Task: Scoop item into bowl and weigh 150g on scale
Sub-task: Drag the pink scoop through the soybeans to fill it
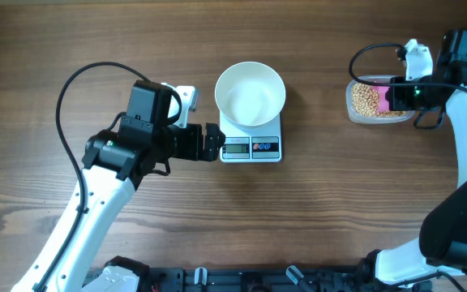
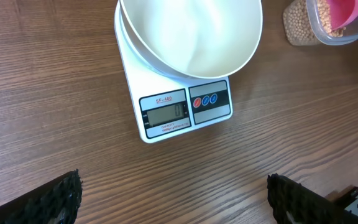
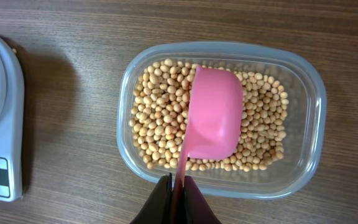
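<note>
**Scoop over the beans, bowl on the scale**

From my seat, the scale point(image 1: 250, 148) is the anchor: a small white square of smooth plastic with a grey display and a dark button panel along its front edge. The digits on the display are too faint for me to trust. The bowl point(image 1: 250, 94), round, deep and plain glossy white, sits on its platform and overhangs it. I see nothing inside it.

Well off to the scale's right stands a clear plastic tub point(image 3: 309, 124), a rounded rectangle. It holds the beans point(image 3: 157, 118), small round tan ones packed across its floor.

The right claw point(image 3: 178, 193) is pinched tight on the thin handle of a smooth pink scoop point(image 3: 215, 121), whose cup lies over the beans. The cup hides what is under it, and I cannot tell whether it carries any.

The left claw point(image 1: 214, 143) stands wide and holds nothing, just left of the scale's front edge. Its wrist view cuts its ribbed black fingers off at the bottom corners.

The bench point(image 1: 314, 219) is brown wood grain with a matte finish.
</note>
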Motion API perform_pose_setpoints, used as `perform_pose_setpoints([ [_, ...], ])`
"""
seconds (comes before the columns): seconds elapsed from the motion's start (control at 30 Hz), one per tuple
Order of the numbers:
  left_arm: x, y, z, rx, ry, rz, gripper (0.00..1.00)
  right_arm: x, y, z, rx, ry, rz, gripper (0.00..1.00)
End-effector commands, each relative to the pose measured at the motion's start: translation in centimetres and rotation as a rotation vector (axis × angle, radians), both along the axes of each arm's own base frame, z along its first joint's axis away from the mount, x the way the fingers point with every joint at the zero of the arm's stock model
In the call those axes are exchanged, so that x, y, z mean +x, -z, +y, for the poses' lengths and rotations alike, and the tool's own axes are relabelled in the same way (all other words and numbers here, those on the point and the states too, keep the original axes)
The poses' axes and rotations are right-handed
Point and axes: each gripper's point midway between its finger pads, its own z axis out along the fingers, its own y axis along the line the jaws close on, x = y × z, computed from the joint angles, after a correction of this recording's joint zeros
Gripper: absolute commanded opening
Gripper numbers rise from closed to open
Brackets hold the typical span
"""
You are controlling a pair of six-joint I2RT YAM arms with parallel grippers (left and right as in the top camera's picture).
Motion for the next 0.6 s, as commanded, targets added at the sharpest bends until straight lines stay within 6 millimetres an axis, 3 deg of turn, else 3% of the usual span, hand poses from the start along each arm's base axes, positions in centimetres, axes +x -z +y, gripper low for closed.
perform_pose_setpoints([
  [0.0,-0.3,0.3,-0.3,-0.003,0.025,0.005,1.00,-0.2,1.4,1.1,0.061,-0.010,0.038,0.04],
  [0.13,-0.3,0.3,-0.3,-0.003,0.025,0.005,1.00,0.1,1.2,2.1,0.121,-0.031,0.021,0.04],
  [0.57,-0.3,0.3,-0.3,-0.003,0.025,0.005,1.00,-0.3,2.9,1.7,0.151,-0.014,0.074,0.04],
])
